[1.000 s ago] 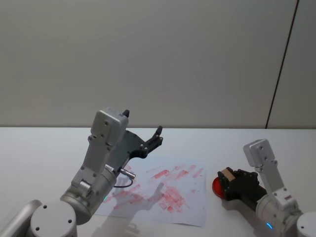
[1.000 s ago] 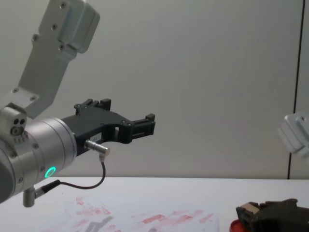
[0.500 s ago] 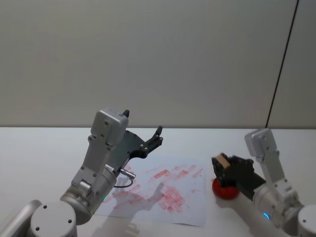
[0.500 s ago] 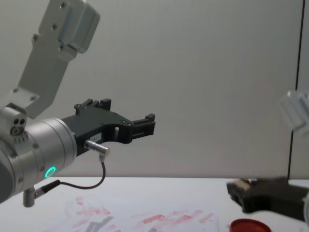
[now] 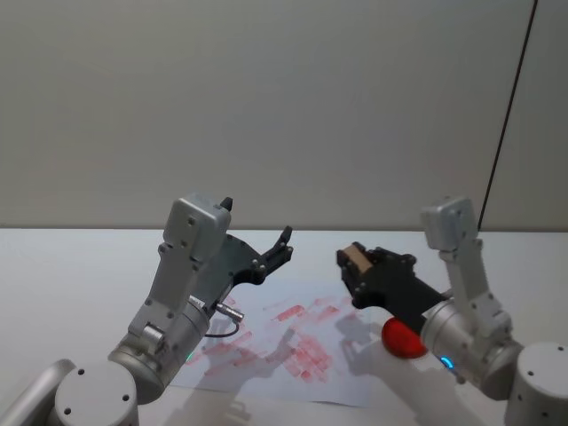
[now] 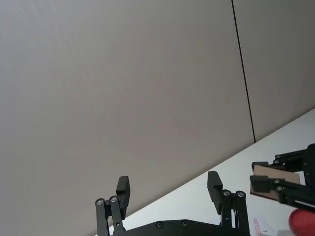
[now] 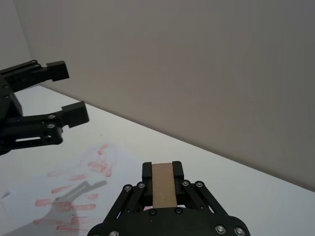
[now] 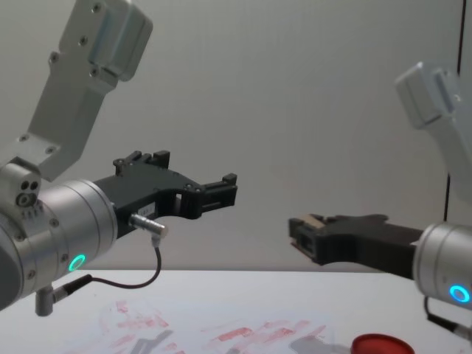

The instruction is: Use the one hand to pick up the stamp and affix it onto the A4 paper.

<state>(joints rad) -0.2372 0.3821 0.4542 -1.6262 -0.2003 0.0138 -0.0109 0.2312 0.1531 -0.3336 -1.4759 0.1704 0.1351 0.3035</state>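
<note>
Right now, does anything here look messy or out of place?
Only the paper, smeared with overlapping red marks. The right claw holds the stamp raised by its right edge; the left claw hangs open.

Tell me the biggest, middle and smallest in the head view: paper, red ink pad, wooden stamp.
1. A4 paper, by far the largest.
2. Red ink pad, partly hidden behind the right arm.
3. Wooden stamp, smallest, though held up nearer the camera in the right gripper.
Left gripper hangs idle above the paper.
</note>
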